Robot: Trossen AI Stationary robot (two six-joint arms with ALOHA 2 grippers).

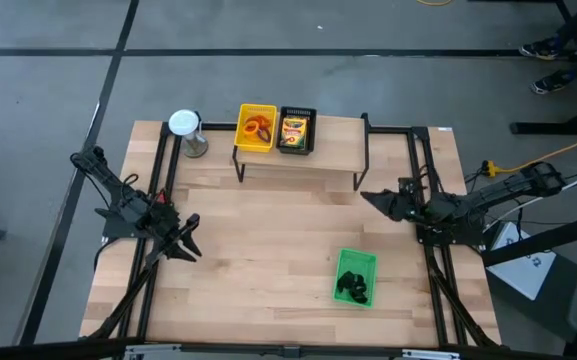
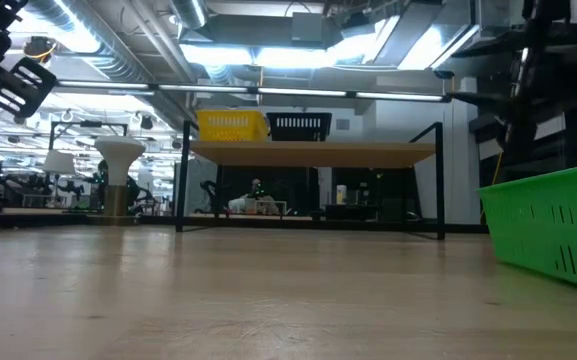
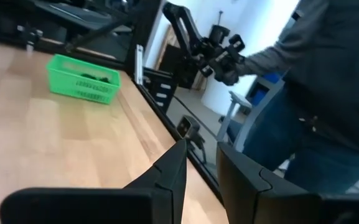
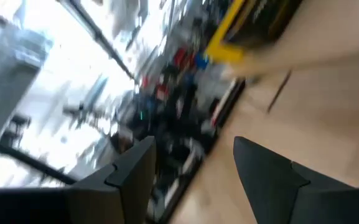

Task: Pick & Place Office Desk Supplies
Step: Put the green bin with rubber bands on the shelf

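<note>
Wooden table sat on a grey floor, seen from above, with a raised shelf along its far edge. On the shelf stood a yellow tray holding orange rings and, touching it, a black tray holding a crayon box. A grey cylinder with a white top stood just beside the shelf's left end. A green tray lay near the front right with black clips inside. Left gripper hung over the table's left side, fingers narrowly apart, empty; right gripper hung over the right side, near the shelf, empty. Low view: both shelf trays showed side by side on the shelf, the green tray's wall at the right edge. Left wrist view: fingers stood slightly apart with nothing between; green tray and a person beyond the table. Right wrist view: fingers stood wide apart, nothing between them.
</note>
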